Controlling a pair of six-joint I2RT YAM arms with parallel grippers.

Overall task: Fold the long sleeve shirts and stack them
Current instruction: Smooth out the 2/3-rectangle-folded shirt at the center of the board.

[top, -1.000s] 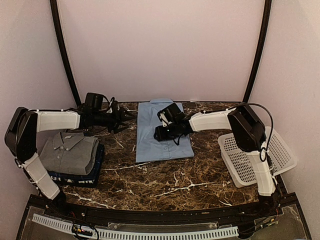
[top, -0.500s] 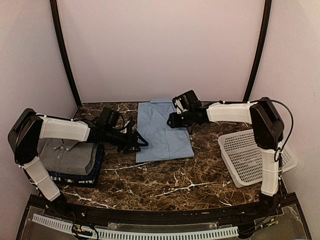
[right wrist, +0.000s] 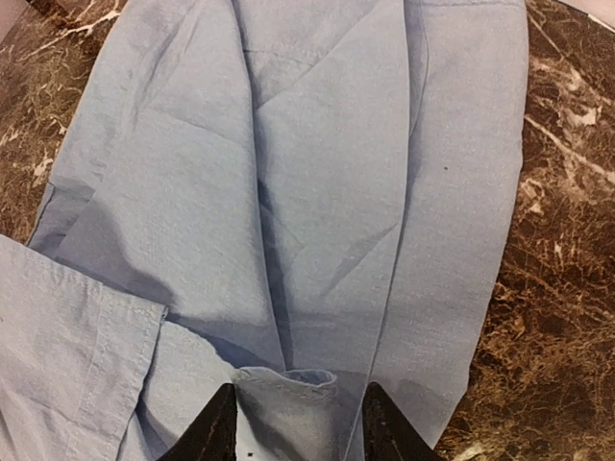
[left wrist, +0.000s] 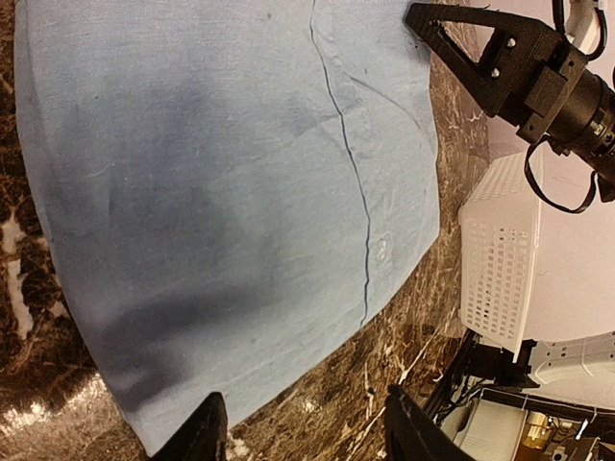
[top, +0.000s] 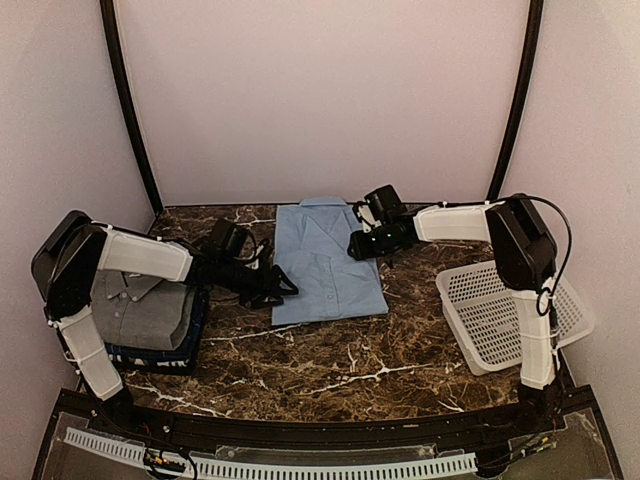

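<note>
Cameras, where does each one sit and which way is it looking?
Top external: high behind the arms, looking down at the brown marble table; the left arm and right arm show.
Left wrist: on the left arm, looking across the light blue folded cloth shirt toward the white plastic lattice basket; left gripper fingertips show.
Right wrist: on the right arm, looking down at the shirt; right gripper fingertips show.
Shared: both wrist views show the shirt.

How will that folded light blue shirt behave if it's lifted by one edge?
Likely floppy: the light blue shirt is thin cloth with soft creases, so unsupported layers would probably droop and unfold. It looks light for its size. Pushed, it may bunch rather than slide on the marble table.
</note>
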